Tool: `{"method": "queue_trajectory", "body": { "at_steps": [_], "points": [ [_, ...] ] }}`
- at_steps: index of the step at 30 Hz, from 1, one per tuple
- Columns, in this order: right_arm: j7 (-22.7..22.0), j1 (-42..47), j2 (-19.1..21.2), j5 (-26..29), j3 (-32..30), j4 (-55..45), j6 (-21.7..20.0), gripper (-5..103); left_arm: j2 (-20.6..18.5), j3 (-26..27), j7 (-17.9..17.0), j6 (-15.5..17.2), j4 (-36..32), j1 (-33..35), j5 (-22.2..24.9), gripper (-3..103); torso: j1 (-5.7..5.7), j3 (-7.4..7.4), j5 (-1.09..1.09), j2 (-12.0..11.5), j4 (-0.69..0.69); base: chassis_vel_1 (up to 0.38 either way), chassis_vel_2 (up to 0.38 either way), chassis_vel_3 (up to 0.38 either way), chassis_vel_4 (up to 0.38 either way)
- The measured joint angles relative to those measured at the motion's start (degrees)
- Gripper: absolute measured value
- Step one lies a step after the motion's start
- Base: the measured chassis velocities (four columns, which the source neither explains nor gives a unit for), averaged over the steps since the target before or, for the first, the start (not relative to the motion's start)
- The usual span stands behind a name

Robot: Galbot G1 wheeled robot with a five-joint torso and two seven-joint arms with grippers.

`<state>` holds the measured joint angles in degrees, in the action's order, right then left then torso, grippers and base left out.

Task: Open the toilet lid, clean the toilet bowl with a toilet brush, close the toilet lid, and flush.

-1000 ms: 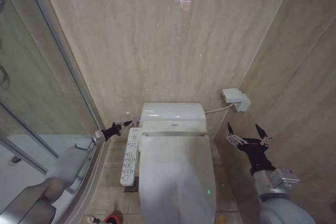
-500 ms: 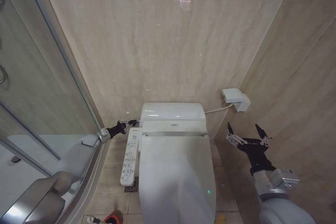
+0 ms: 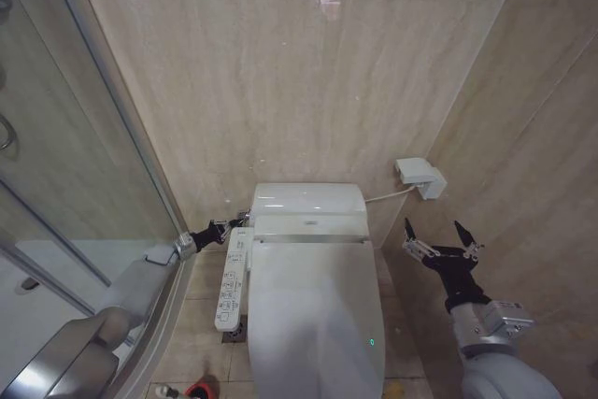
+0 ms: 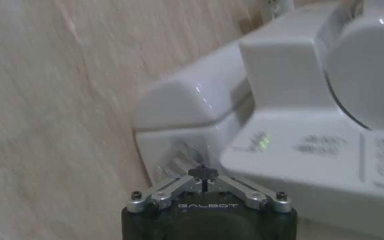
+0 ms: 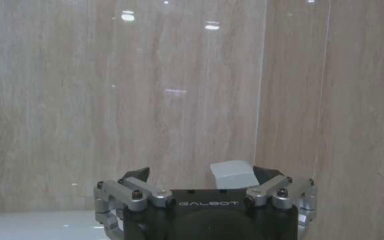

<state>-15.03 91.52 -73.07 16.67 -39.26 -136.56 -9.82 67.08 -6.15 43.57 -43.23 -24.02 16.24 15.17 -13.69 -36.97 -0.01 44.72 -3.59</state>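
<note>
The toilet lid (image 3: 313, 310) lies down flat, closed over the toilet bowl, which is hidden beneath it. Behind the lid sits the white tank (image 3: 306, 200) against the beige tiled wall (image 3: 299, 72). Along the lid's left side runs the control panel (image 3: 230, 279) with its rows of buttons. The left end effector (image 3: 234, 224) reaches in from the glass shower door (image 3: 65, 165) side and sits at the rear left corner of the toilet, just beside the top end of the control panel and beside the tank's left side; in the left wrist view its fingers (image 4: 204, 173) are pressed together at the tips, gripping nothing, right up against the chrome flush lever on the tank's side. The right end effector (image 3: 441, 238) hangs in the air to the right of the lid, well apart from it, with its 2 fingers spread wide and empty. A small white box (image 3: 419, 176) is mounted on the wall above it. On the floor at the lid's front left, a small red holder (image 3: 198, 390) is partly visible.
</note>
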Motion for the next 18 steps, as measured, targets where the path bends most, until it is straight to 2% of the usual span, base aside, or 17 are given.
{"method": "queue_trajectory", "body": {
  "at_steps": [18],
  "points": [
    [0.0,0.0,0.0,0.0,0.0,0.0,0.0,100,0.0,0.9,0.1,0.3,0.3,0.2,-0.3,0,-0.01,0.00,0.00,0.0,-0.02,0.000,0.000,0.000,0.000]
  ]
}}
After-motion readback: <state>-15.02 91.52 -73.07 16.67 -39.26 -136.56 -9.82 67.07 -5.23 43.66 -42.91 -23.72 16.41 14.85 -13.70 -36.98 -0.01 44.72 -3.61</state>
